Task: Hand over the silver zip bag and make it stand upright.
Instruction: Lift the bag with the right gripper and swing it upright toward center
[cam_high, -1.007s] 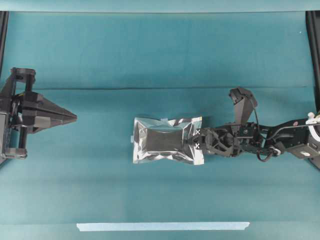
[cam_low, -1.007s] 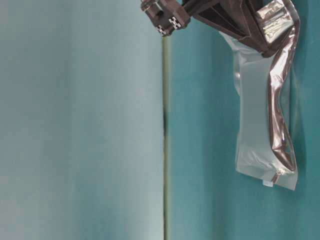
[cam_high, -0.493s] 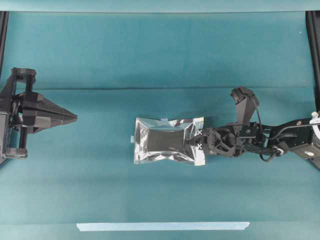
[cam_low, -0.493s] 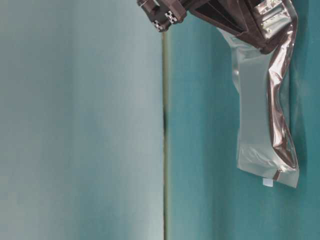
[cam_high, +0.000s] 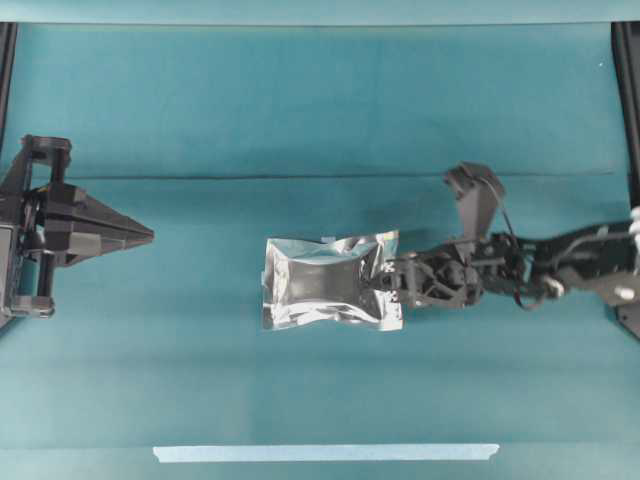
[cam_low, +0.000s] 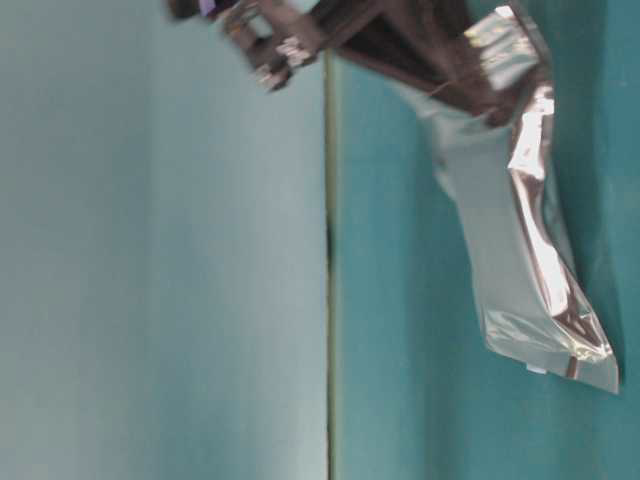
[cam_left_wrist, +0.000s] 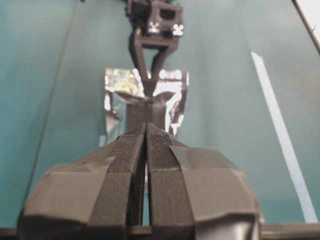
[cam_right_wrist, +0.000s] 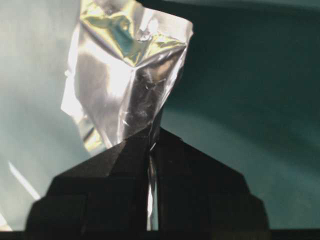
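The silver zip bag is a crinkled foil pouch near the table's middle. My right gripper is shut on its right edge. The table-level view shows the held end of the bag raised off the cloth and its far end low. The foil spreads out ahead of the right gripper, with a sliver pinched between the jaws. My left gripper is shut and empty at the far left, pointing toward the bag. From the left gripper the bag lies straight ahead, well apart.
A long pale-blue tape strip lies along the front of the teal cloth, and it shows as the tape strip at the right in the left wrist view. Dark frame rails run along both side edges.
The right gripper has raised its end of the bag and shifted slightly left, so the bag tilts more steeply. The left arm has not moved.
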